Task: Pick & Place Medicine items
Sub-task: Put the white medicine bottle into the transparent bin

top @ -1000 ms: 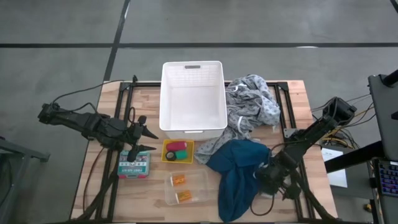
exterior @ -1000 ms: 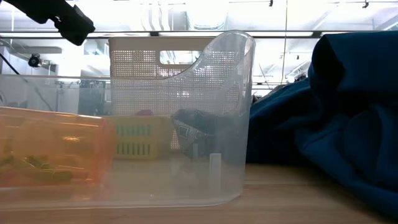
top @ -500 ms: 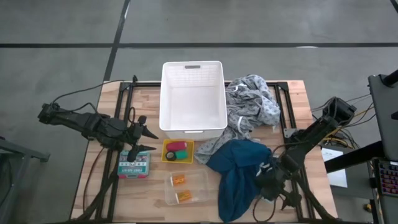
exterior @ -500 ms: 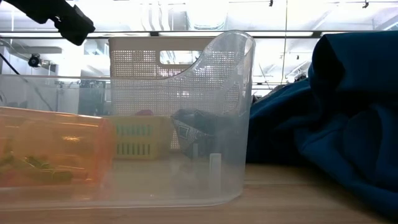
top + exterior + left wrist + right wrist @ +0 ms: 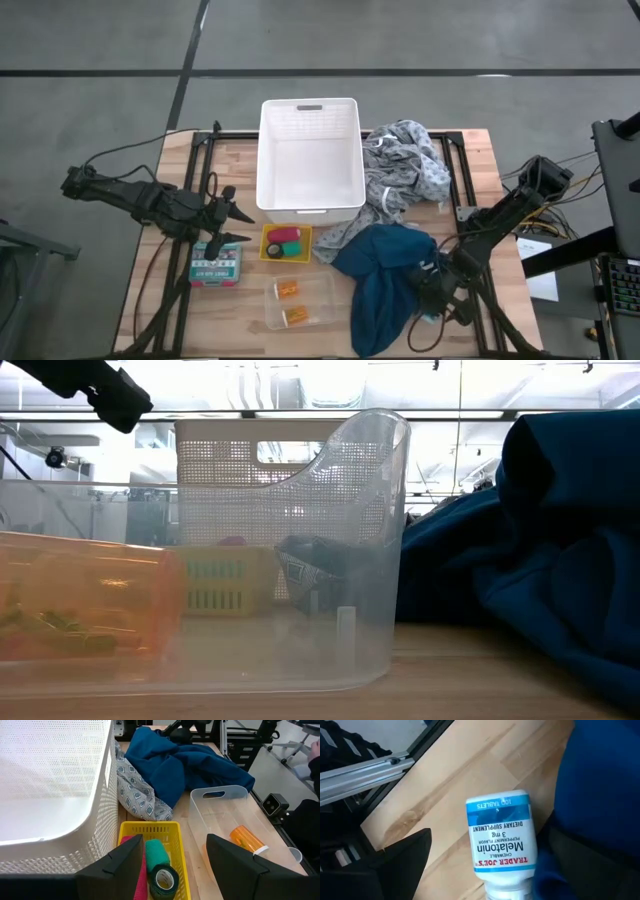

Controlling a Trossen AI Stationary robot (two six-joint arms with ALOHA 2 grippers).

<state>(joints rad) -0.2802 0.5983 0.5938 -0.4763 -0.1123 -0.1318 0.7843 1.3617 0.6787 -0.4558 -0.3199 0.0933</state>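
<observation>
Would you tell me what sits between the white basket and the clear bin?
In the high view, the yellow tray holding the green roll lies between them.

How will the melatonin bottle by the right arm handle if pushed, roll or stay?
The melatonin bottle lies on its side on the bare wood, so it will probably roll if nudged across its axis. Its glossy label suggests a slick, hard surface. The blue cloth touches one side and may stop it rolling that way.
</observation>
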